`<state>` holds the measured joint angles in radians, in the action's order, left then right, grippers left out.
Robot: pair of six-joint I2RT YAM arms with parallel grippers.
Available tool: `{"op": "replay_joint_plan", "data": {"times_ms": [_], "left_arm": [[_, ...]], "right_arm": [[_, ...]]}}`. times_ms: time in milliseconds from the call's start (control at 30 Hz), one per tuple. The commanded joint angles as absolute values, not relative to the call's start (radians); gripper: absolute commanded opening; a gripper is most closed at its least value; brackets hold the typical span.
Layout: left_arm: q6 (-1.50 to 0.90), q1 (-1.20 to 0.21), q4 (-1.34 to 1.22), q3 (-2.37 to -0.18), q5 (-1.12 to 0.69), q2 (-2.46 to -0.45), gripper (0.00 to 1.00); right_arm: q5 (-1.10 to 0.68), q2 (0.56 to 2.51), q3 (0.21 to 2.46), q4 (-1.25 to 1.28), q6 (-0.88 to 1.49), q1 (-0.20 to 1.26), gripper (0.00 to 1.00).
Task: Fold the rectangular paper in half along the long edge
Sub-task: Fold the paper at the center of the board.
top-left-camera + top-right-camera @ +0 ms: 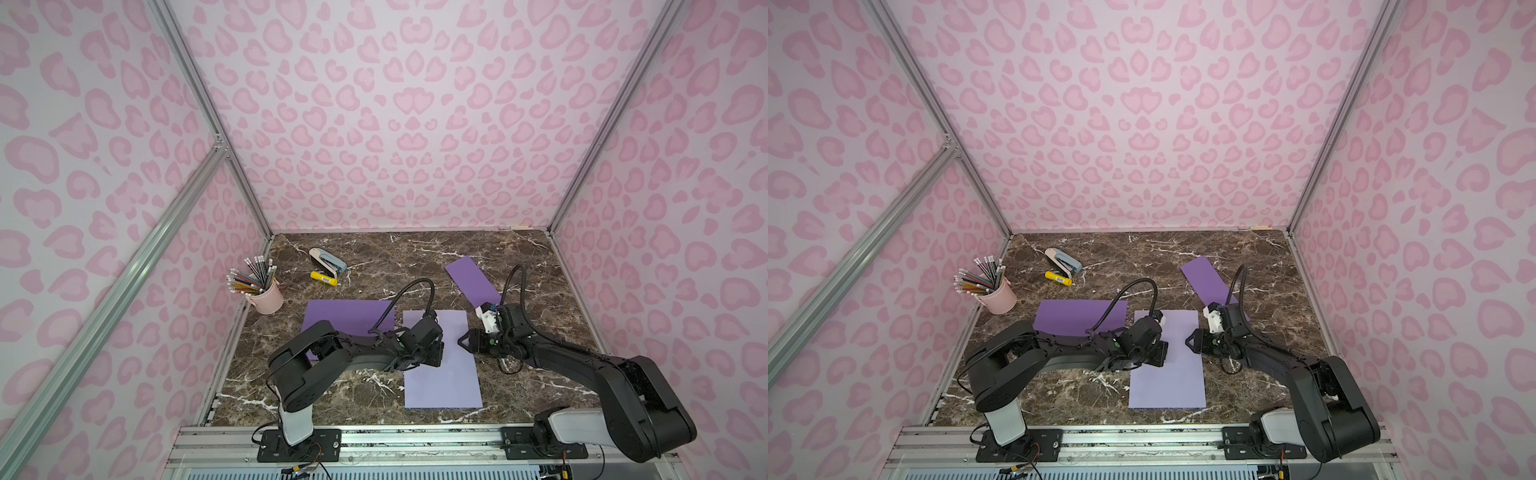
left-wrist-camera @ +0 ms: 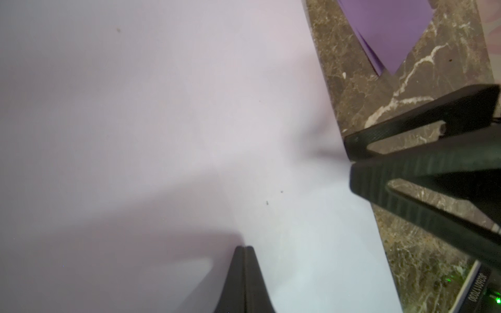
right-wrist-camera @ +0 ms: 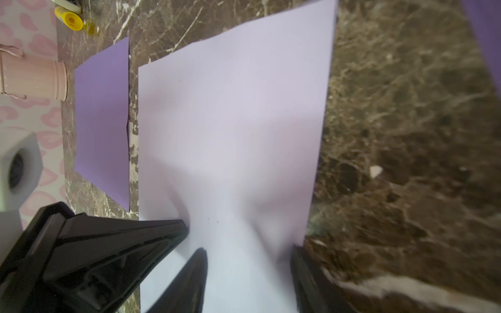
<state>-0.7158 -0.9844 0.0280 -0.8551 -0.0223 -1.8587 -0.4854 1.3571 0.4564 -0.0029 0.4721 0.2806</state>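
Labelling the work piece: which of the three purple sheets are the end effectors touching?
The pale lilac sheet in the middle: the left end effector and right end effector both meet it. The left sheet and back-right sheet are darker purple.

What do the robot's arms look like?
The left arm and right arm are black and chunky, with pale grey base posts. A bendy black cable and a white camera block sit at each wrist. The left claw and right claw have black, ribbed, triangle-shaped fingers.
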Motion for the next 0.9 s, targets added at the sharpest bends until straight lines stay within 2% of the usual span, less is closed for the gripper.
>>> {"op": "replay_joint_plan", "data": {"times_ms": [0,333,533,633,767,867], "left_arm": [[-0.726,-0.985,0.103,-0.851,-0.027,-1.880,0.04],[-0.725,-0.985,0.103,-0.843,-0.028,-1.877,0.04],[-0.726,-0.985,0.107,-0.839,-0.025,-1.876,0.04],[-0.726,-0.985,0.108,-0.839,-0.023,-1.872,0.04],[-0.720,-0.985,0.111,-0.847,-0.024,-1.870,0.04],[-0.719,-0.985,0.114,-0.850,-0.023,-1.870,0.04]], "right_arm": [[-0.493,1.377,0.437,-0.086,0.511,0.299,0.55],[-0.651,1.401,0.443,0.075,0.602,0.357,0.55],[-0.520,1.299,0.456,-0.040,0.604,0.352,0.48],[-0.445,1.230,0.462,-0.125,0.597,0.347,0.39],[-0.456,1.180,0.440,-0.148,0.599,0.347,0.17],[-0.445,1.175,0.428,-0.163,0.601,0.347,0.06]]}}
